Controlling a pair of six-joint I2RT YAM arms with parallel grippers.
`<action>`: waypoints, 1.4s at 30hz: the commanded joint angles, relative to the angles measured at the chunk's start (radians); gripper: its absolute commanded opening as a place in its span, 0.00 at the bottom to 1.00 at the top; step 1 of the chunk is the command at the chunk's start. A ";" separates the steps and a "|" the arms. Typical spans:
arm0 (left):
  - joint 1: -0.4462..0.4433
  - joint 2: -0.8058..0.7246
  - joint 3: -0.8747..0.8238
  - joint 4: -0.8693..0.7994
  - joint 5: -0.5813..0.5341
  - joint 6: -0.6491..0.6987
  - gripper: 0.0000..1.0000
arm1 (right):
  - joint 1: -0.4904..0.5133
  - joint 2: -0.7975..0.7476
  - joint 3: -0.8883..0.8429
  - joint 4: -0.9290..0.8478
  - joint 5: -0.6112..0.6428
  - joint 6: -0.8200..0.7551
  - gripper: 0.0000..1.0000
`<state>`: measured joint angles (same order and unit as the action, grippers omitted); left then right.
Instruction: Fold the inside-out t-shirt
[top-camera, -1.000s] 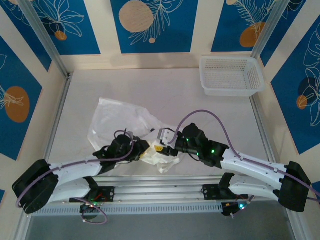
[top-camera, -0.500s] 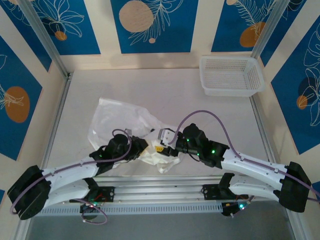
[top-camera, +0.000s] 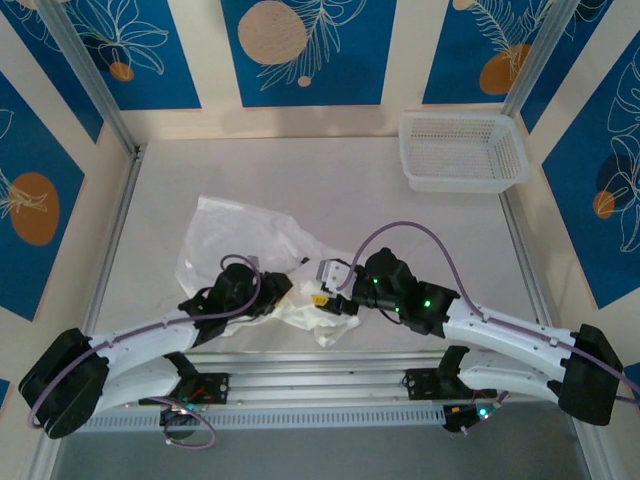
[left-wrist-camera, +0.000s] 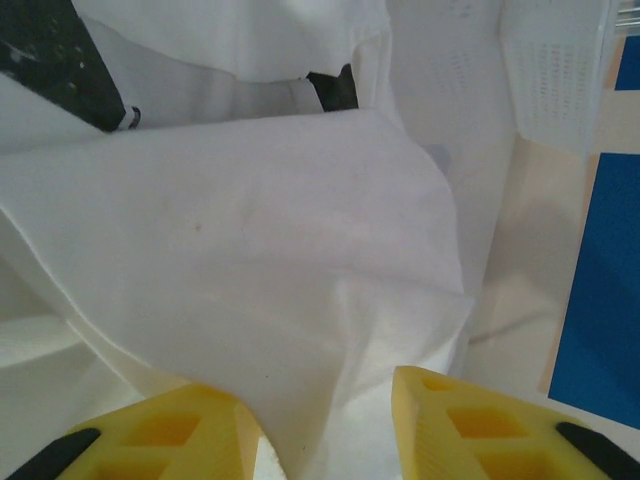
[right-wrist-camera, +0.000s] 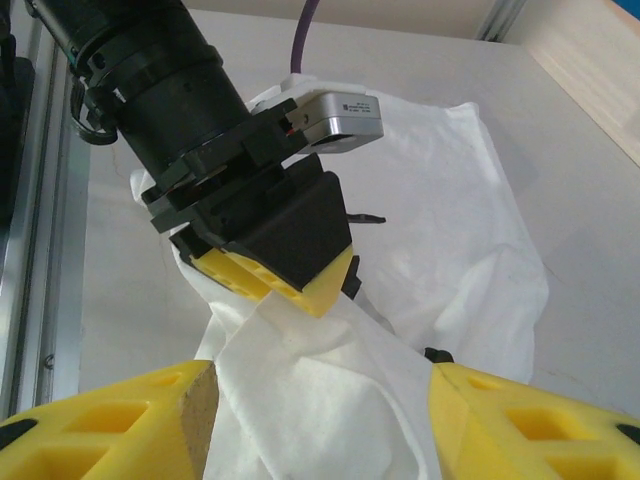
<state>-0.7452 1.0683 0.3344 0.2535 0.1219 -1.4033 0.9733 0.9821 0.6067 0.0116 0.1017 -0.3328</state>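
Cloth comes first: the t-shirt (top-camera: 240, 235) is thin, plain white and heavily wrinkled. It lies on the near-left part of the table (top-camera: 400, 220), with its far part spread fairly flat and its near edge gathered into a crumpled heap between the two grippers. A small dark mark (top-camera: 300, 262) sits at its right edge. From the left wrist the fabric (left-wrist-camera: 300, 250) looks smooth and slightly see-through, and one broad fold slopes down into the gap between the yellow fingers. From the right wrist the shirt (right-wrist-camera: 450, 220) is a soft, creased sheet with a rounded outer edge.

The left gripper (top-camera: 290, 300) points right and low over the heap. In the right wrist view its yellow tips (right-wrist-camera: 275, 280) are closing around a fold of the shirt, which lies in a twisted bunch. The left wrist view shows that same fold running between its fingers (left-wrist-camera: 315, 395).

The right gripper (top-camera: 318, 300) faces it from the other side, just beside it. Its blocky yellow fingers (right-wrist-camera: 120, 420) stand wide apart and straddle the bunched cloth (right-wrist-camera: 320, 400).

Both arms are white with black joints and purple cables. They bow inward from the near corners and meet close to the near edge.

A white plastic mesh basket (top-camera: 462, 150) sits in the far right corner, well apart from the shirt. The table top is pale and matte, and the walls (top-camera: 300, 50) are blue with a leaf pattern.
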 joint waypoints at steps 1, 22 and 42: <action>0.033 -0.014 0.014 0.010 -0.008 0.028 0.35 | 0.014 -0.028 0.002 -0.008 -0.006 0.007 0.58; 0.060 -0.159 0.112 -0.058 0.067 0.111 0.00 | 0.404 0.320 -0.004 0.430 0.843 0.057 0.65; 0.050 -0.177 0.107 -0.066 0.051 0.098 0.00 | 0.325 0.586 0.188 0.463 1.021 0.229 0.76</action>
<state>-0.6865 0.9104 0.4305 0.2005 0.1646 -1.3243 1.3094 1.5372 0.7578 0.4274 1.0271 -0.1493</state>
